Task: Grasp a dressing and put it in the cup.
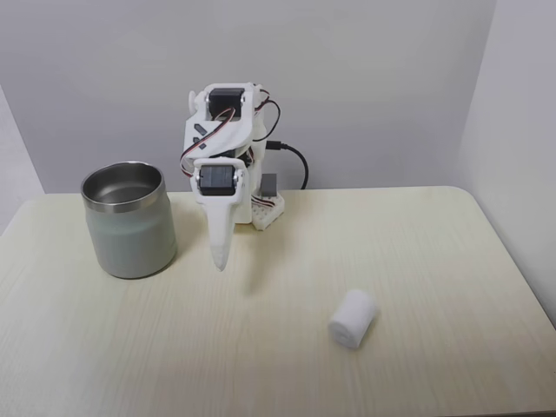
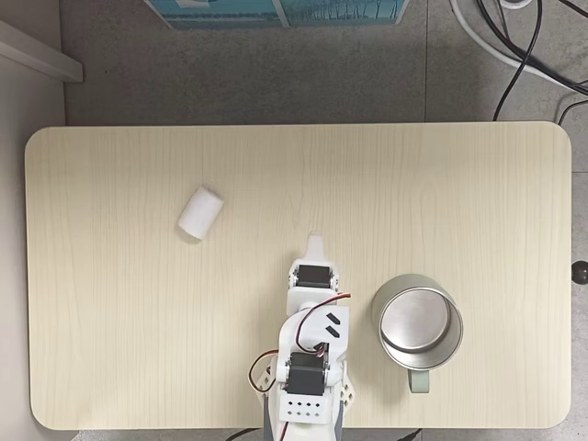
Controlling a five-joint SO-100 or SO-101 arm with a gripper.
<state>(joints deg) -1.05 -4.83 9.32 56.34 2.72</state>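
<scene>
The dressing (image 1: 352, 318) (image 2: 200, 213), a small white soft roll, lies on its side on the pale wooden table. The cup (image 1: 129, 219) (image 2: 419, 323), squat and grey-green with a shiny steel inside, stands upright and holds nothing that I can see. My white gripper (image 1: 221, 261) (image 2: 316, 243) hangs folded near the arm's base, its fingers together in a narrow point aimed down at the table. It is shut with nothing in it. In the front fixed view it sits between the cup on the left and the dressing at lower right, apart from both.
The arm's base (image 2: 308, 404) is fixed at one long table edge (image 2: 294, 424). Black cables (image 2: 528, 46) run over the floor beyond the far edge. Grey walls (image 1: 512, 104) stand behind and to the right in the front view.
</scene>
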